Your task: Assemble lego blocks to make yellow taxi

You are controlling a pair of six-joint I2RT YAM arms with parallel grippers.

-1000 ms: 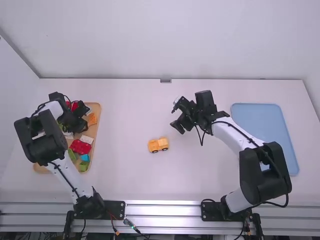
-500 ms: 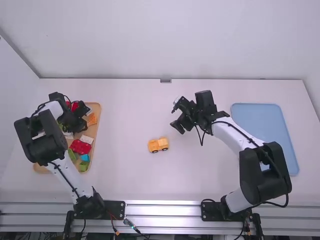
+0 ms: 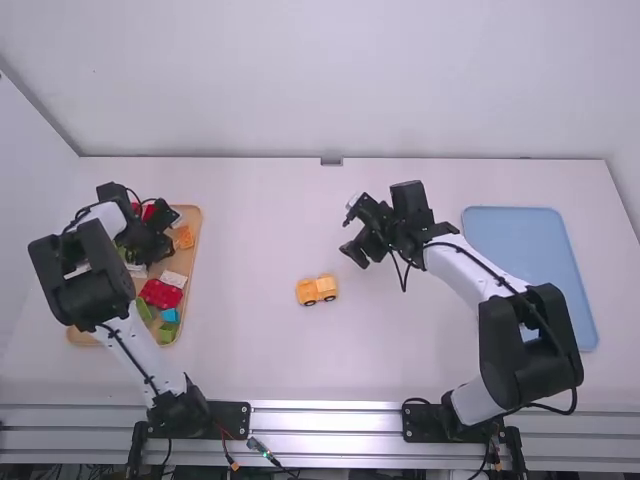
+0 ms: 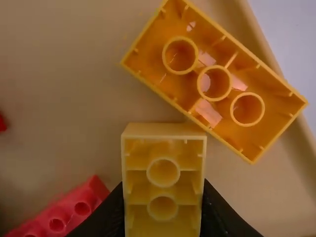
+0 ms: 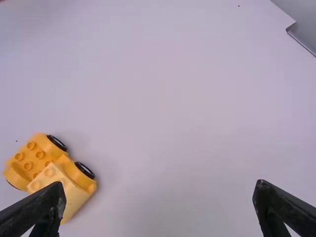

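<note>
At ten o'clock from the yellow car [image 3: 317, 289], the left gripper [image 4: 163, 200] clasps a yellow block [image 4: 164, 130] hollow side up: best lift straight, then flip before seating. At one o'clock, the widely spread right gripper [image 5: 159, 190] could steady the car.

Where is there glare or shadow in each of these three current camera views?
High view: bright streaks of glare along the metal rail; left wrist view: pale, bright patches inside the upturned orange brick, and a dark lower left corner; right wrist view: only a faint, soft shadow beside the wheeled yellow-orange car.
</note>
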